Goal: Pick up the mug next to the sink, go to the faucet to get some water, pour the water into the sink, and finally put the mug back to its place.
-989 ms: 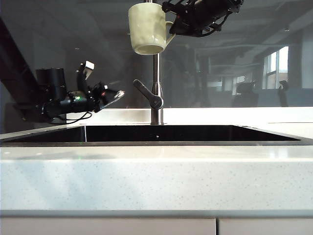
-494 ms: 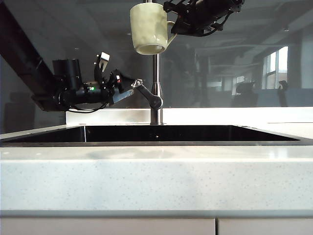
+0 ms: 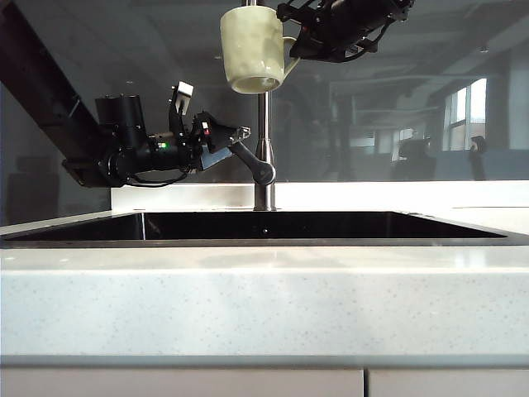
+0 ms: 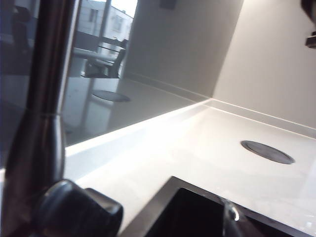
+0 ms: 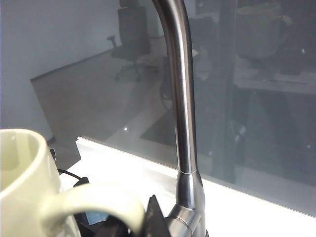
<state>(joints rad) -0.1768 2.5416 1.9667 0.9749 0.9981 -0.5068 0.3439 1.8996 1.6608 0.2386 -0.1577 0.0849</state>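
The cream dimpled mug (image 3: pixel 252 48) hangs upright high against the top of the steel faucet (image 3: pixel 264 124). My right gripper (image 3: pixel 294 43) is shut on its handle (image 5: pixel 94 202); in the right wrist view the mug (image 5: pixel 22 182) and a dark fingertip (image 5: pixel 153 217) stand beside the faucet pipe (image 5: pixel 183 98). My left gripper (image 3: pixel 237 137) is open, and its jaws reach the tip of the side lever (image 3: pixel 250 161). The left wrist view has the lever end (image 4: pixel 74 212) close by the pipe (image 4: pixel 44 98), with one fingertip (image 4: pixel 230 217) over the dark sink (image 4: pixel 197 217). No water shows.
The black sink (image 3: pixel 264 225) is set in a pale speckled countertop (image 3: pixel 264 306) with a front edge close to the camera. A dark glass panel rises behind the faucet. A round flat cover (image 4: pixel 266 152) lies in the counter beyond the sink corner.
My left gripper has moved right and up from left of the faucet to the lever tip, and its jaws have opened. The right gripper and mug have stayed put.
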